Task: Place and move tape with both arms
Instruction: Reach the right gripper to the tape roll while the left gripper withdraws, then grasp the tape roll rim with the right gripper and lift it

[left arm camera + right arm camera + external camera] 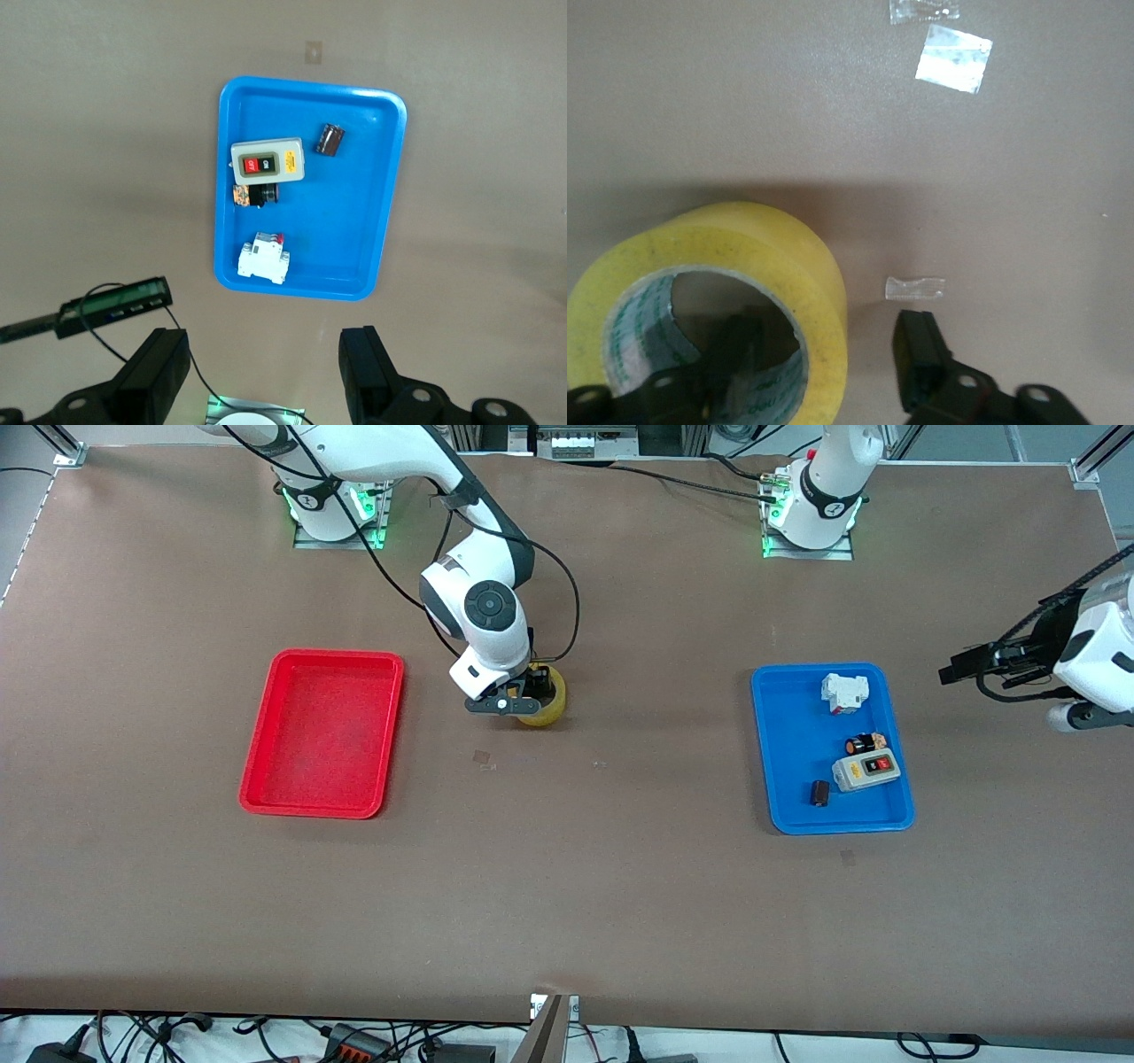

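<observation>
The tape, a wide yellowish roll with a large hole, lies flat on the table's middle, between the two trays. In the right wrist view the tape fills the lower corner. My right gripper is down on it and open. It straddles the roll's wall, with one finger in the hole and the other outside, a gap away from the roll. My left gripper is open and empty, held high over the table beside the blue tray. The left arm waits at its end of the table.
A blue tray toward the left arm's end holds a white breaker, a grey switch box, a small black cylinder and a small dark block. An empty red tray lies toward the right arm's end. Small clear scraps lie near the tape.
</observation>
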Motion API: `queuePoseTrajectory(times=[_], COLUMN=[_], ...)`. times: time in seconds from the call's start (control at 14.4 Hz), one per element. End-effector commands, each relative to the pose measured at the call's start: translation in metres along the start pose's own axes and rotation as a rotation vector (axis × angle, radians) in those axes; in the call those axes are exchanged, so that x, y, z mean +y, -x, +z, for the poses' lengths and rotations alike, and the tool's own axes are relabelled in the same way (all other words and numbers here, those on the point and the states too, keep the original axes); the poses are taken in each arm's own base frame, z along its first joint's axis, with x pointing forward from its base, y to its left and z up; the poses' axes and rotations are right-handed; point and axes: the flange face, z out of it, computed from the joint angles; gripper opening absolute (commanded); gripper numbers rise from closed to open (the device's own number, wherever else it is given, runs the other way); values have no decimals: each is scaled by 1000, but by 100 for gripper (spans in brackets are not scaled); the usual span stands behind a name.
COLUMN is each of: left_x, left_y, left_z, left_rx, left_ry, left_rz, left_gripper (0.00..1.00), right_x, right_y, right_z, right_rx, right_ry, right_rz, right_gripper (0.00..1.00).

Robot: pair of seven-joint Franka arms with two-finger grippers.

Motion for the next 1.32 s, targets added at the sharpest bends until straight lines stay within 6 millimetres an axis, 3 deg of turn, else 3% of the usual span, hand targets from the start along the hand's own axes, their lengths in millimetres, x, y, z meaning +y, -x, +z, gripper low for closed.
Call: queuePoseTrajectory(times=[0.0,0.07,0.21,0.35,0.49,0.62,0.76,0.9,1.11,1.25], left_x=[0,0,12,22,25,22,23,19,21,23], left_y=[10,11,17,24,27,29,29,32,33,36], left_z=[-6,-7,-10,-15,-21,-22,-26,-29,-28,-27], left_rx=[30,31,53,62,66,58,77,71,68,72], left_ry=[41,49,49,43,44,42,45,43,42,40], left_rz=[27,28,57,79,76,82,85,69,75,80], left_gripper=[100,100,100,100,100,100,100,100,100,100], right_x=[0,2,2,5,20,51,90,138,221,256], right_y=[4,2,1,-4,-11,-24,-35,-46,-61,-62], right_z=[-3,-4,-8,-27,-66,-107,-127,-132,-124,-113], right_rx=[19,21,25,42,48,51,64,61,33,8], right_ry=[-7,-6,-11,-27,-30,-28,-37,-33,-18,-9], right_rz=[12,15,19,27,48,81,85,74,69,58], right_gripper=[43,25,8,4,2,1,1,1,2,2])
